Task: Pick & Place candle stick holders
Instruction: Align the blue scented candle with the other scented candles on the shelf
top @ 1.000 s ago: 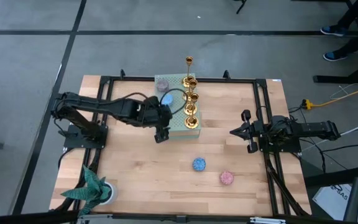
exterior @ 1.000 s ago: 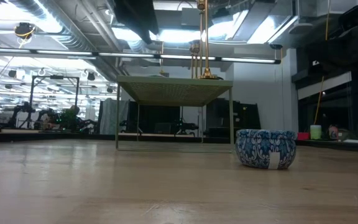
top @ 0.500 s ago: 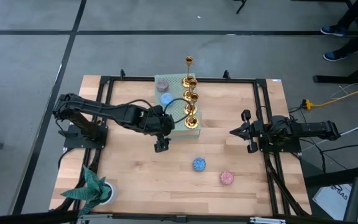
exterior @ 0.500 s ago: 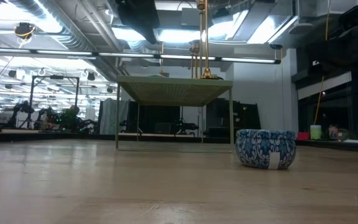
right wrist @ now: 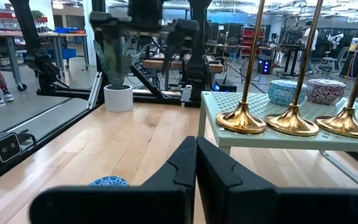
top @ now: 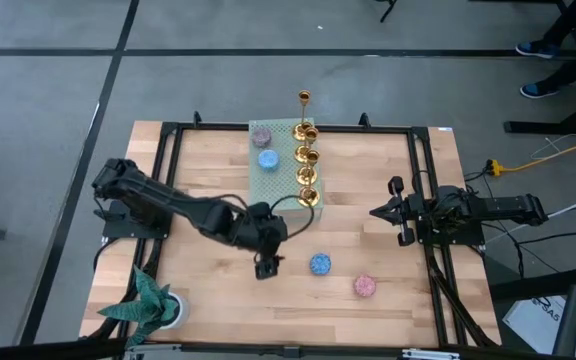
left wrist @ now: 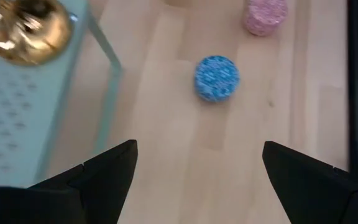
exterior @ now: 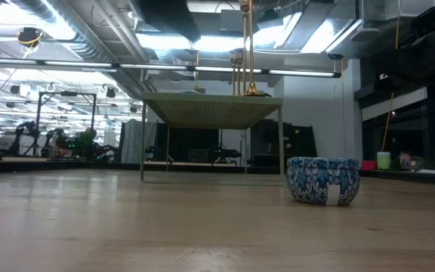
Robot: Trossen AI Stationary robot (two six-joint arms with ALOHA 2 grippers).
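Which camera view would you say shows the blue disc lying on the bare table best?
The left wrist view: the blue disc lies sharp and whole beyond the left gripper, whose jaws stand open. The high view shows it small; the low view shows its side; the right wrist view shows only a sliver.

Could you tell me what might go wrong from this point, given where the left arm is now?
The left gripper hangs open over bare wood near the blue disc, away from the candle stick holders, so it may close on the disc instead. The holders are tall and narrow, standing in a tight row at the edge of the green stand; a sideways approach could tip one into its neighbours or off the stand.
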